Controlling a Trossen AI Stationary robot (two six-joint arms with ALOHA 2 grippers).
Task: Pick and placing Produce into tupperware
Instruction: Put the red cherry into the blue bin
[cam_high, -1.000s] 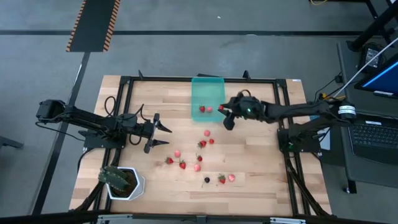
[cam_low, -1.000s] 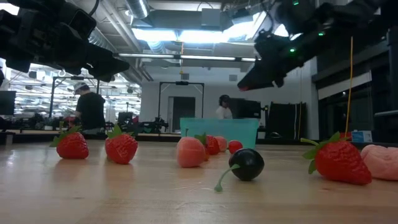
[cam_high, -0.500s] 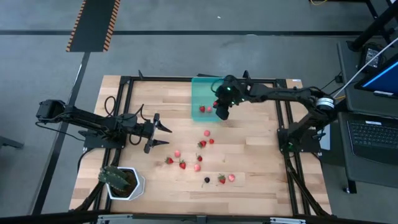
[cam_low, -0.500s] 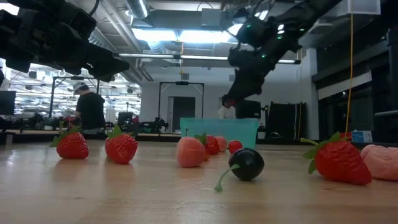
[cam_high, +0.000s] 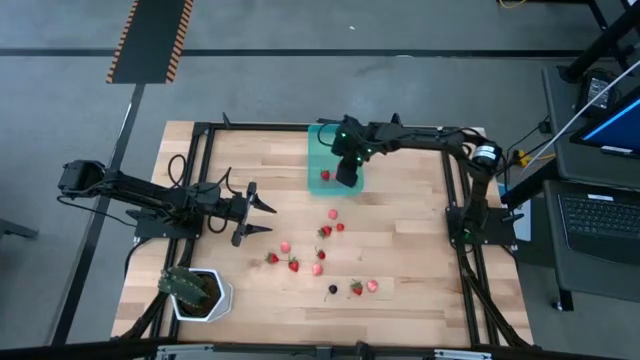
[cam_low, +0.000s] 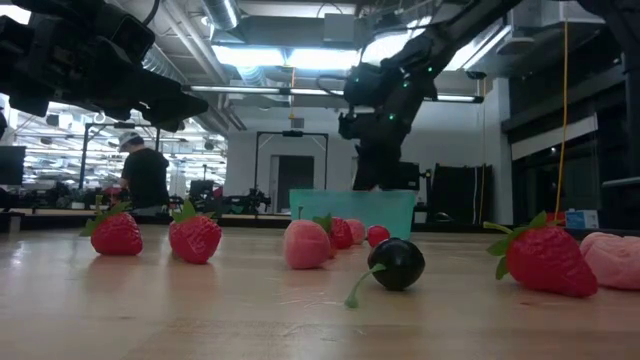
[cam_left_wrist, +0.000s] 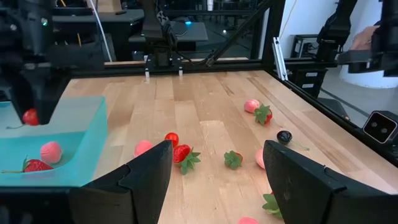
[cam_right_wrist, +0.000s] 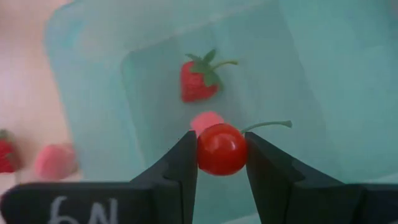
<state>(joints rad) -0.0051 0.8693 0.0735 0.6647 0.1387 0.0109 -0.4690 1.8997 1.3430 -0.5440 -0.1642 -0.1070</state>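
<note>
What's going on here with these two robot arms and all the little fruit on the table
The right gripper holds a small round red fruit between its fingers, above the teal tupperware, ready to drop it in. A strawberry and a pink fruit already lie inside. The left gripper waits open over the table's left side, holding nothing. About a dozen more fruits, including a dark berry, lie loose on the wooden table.

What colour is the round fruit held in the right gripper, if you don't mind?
Glossy red, with a thin green stem; the fruit shows best in the right wrist view.
</note>
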